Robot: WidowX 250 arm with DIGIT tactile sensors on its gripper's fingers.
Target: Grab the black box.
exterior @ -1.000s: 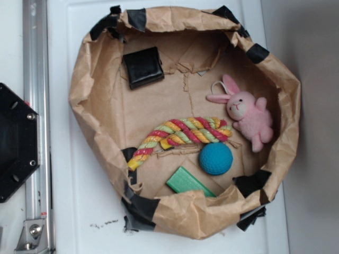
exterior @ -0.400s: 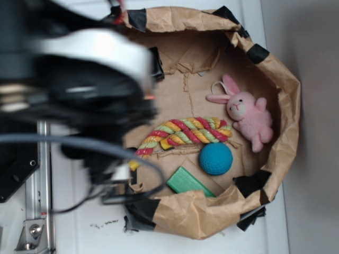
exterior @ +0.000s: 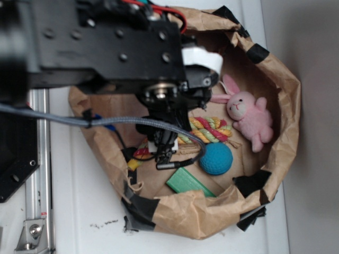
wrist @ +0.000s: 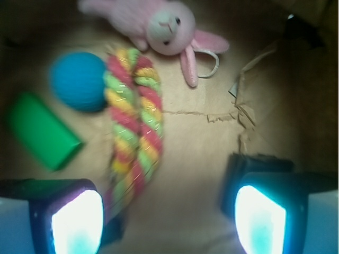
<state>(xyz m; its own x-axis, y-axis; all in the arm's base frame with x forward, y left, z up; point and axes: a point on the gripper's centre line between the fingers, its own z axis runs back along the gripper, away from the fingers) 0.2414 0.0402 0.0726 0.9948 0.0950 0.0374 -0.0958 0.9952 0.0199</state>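
The black box [wrist: 255, 163] shows in the wrist view as a dark, blurred shape at the lower right, partly behind my right fingertip [wrist: 259, 219]. My gripper [wrist: 169, 222] is open, its fingers wide apart over bare brown paper, with nothing between them. The box lies just beyond the right finger. In the exterior view the robot arm [exterior: 122, 47] covers the upper left of the paper basin [exterior: 275, 69], so the box and the fingers are hidden there.
Inside the brown paper basin lie a striped rope toy [wrist: 132, 121], a blue ball [wrist: 77, 79], a green block [wrist: 42, 132] and a pink plush bunny [wrist: 159, 24]. The basin's crumpled rim [exterior: 201, 211] rises all around. A metal rail [exterior: 37, 159] runs along the left.
The arm has swung in from the left over the basin and now covers the black box in the exterior view. The objects have not moved.
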